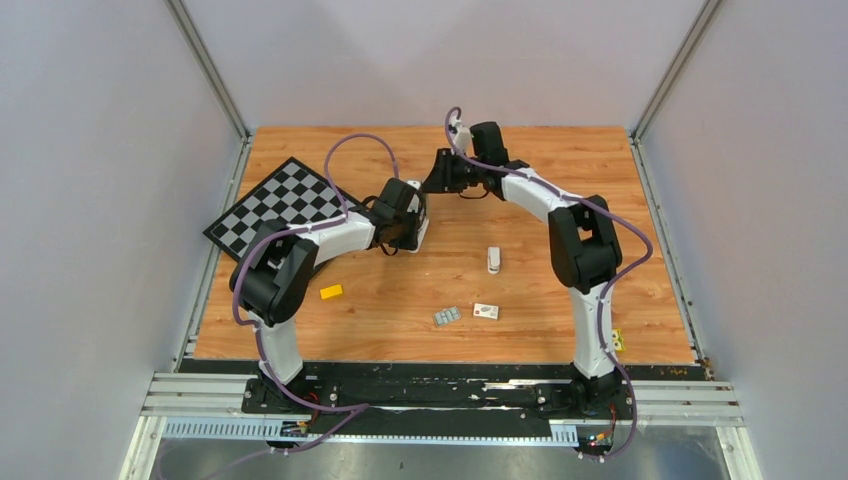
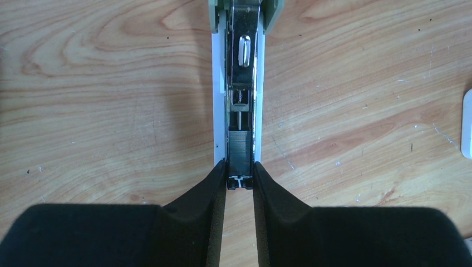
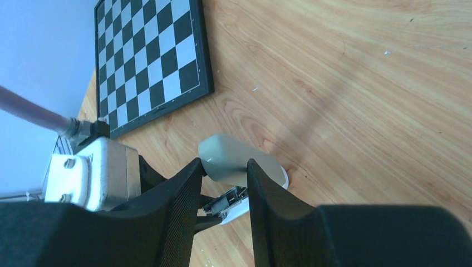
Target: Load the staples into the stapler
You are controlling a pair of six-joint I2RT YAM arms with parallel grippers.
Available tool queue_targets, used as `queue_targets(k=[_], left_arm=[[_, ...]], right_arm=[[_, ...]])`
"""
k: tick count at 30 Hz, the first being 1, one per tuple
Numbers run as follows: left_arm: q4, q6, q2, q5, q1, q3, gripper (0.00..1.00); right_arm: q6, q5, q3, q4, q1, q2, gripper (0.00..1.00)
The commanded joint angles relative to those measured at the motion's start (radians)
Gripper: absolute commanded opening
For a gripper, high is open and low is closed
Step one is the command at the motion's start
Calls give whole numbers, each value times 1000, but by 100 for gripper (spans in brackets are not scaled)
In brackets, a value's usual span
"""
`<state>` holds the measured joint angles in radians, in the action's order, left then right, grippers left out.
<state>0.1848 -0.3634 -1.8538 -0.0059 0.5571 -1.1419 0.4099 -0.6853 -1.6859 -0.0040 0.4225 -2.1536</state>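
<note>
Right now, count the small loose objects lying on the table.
5: yellow block at left; yellow item at the right edge, partly behind the right arm; staples and white box side by side near centre; white item just beyond them. More may be hidden.

The desk point(image 1: 400, 300) is showing orange-brown wood grain, the board point(image 1: 280, 205) is wearing black and white checks, and a small block point(image 1: 331, 291) is glowing yellow. The stapler point(image 2: 245, 55) is showing a pale grey-green shell over a silvery channel (white along its base), the staples point(image 1: 447, 316) are looking grey, the little box point(image 1: 486, 311) white, and the left claw point(image 2: 240, 172) and right claw point(image 3: 224, 162) are both showing black.
</note>
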Motion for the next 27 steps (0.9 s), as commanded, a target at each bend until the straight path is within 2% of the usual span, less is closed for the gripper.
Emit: queue_targets(k=[1,15,19,27], left_arm=[[-37,16,16,0,-9,-12,24],[-32,9,34,-7,-10,-3,25],[-38,5,48,-9,-10,14,29],[-7,-23,116,-3,-10,47,44]], right_arm=[[-65,-105,60,-35,11,59,39],[-100,-50,199,-78,28,145,44],[-57,-12,221,-82,26,183,45],[87,85,244,-76,22,232,48]])
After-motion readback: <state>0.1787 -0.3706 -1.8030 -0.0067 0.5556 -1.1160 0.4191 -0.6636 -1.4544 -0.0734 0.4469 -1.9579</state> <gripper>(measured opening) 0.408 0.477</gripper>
